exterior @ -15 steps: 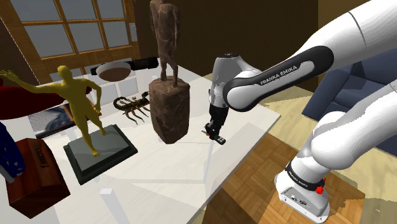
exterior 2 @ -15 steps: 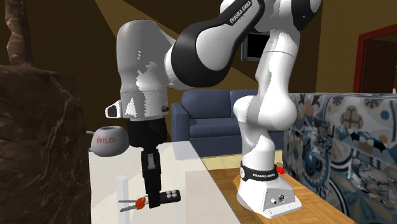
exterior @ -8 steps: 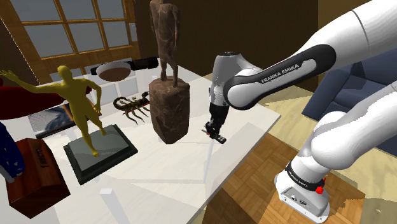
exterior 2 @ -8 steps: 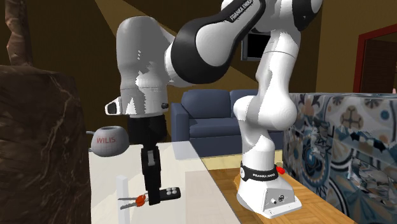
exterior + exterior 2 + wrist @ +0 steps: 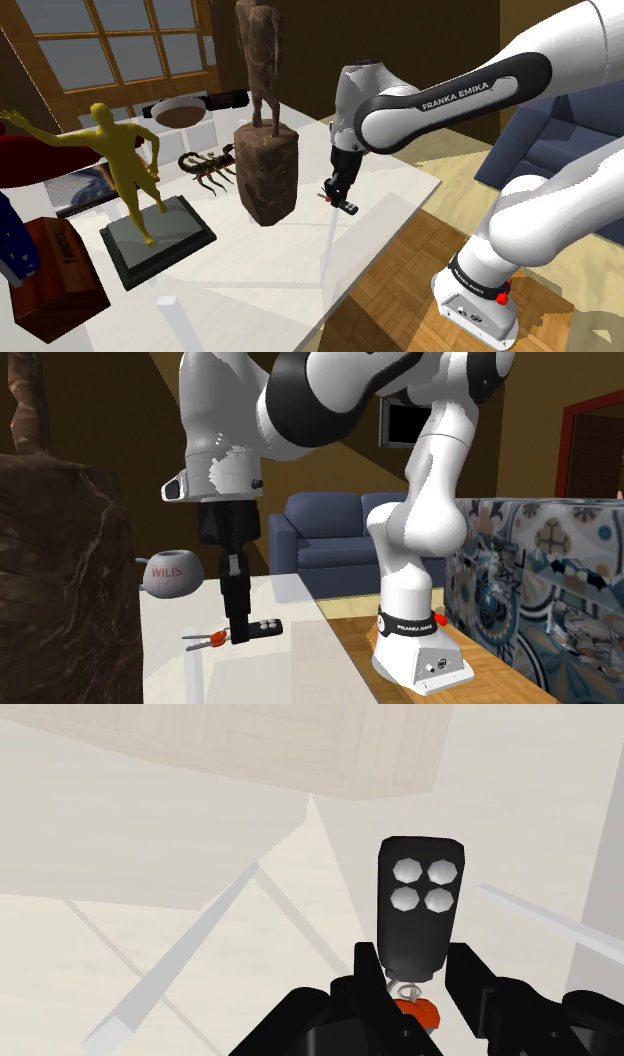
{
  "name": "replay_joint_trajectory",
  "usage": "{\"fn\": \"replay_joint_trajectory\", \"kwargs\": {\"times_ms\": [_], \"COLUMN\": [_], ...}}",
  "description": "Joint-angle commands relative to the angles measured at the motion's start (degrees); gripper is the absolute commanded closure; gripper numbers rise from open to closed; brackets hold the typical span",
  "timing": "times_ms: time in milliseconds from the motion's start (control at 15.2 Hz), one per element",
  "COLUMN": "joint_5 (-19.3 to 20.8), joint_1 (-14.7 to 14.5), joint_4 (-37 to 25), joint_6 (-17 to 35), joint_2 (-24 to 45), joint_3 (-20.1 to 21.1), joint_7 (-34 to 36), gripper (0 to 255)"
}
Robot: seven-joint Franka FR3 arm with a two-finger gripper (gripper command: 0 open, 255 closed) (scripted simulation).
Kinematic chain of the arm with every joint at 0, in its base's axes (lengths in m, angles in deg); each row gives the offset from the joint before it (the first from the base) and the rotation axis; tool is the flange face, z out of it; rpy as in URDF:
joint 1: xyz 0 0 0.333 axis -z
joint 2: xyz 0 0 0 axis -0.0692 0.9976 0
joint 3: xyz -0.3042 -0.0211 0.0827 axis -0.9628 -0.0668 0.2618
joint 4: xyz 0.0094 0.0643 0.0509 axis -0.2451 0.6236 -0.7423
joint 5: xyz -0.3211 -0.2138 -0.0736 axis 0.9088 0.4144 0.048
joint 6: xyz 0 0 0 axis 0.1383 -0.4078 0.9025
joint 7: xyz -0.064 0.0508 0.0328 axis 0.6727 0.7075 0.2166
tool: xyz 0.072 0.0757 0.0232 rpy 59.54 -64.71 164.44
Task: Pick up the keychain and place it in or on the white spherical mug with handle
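Observation:
The keychain (image 5: 420, 909) is a black fob with four pale buttons, a ring and a red key part. My gripper (image 5: 415, 974) is shut on its ring end. In the shoulder view the gripper (image 5: 337, 195) hangs above the white table (image 5: 260, 270) with the keychain (image 5: 344, 204) clear of the surface. From the second exterior view the fob (image 5: 263, 629) sticks out on one side of the gripper (image 5: 238, 635) and the red key (image 5: 203, 639) on the other. The round whitish mug (image 5: 170, 574), lettered WILIS, stands farther back on the table; in the shoulder view the mug (image 5: 182, 110) is at the far edge.
A tall brown statue on a block (image 5: 266, 160) stands just to the gripper's left in the shoulder view. Beyond it are a dark scorpion figure (image 5: 207, 163), a yellow figure on a slab (image 5: 128, 165) and a red-brown box (image 5: 55, 275). A blue sofa (image 5: 330, 542) stands behind the arm.
The gripper has risen with the keychain held in it, lifting it higher above the table. The arm's upper links have swung upward.

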Motion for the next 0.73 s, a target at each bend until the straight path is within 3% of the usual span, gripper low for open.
{"fn": "replay_joint_trajectory", "kwargs": {"times_ms": [0, 660], "joint_5": [0.0, 0.6], "joint_1": [-0.1, 0.0], "joint_4": [-0.7, -6.1], "joint_6": [-2.0, -10.6], "joint_2": [-1.3, -4.6], "joint_3": [-0.3, -1.6], "joint_7": [0.0, 0.3], "gripper": [255, 255]}}
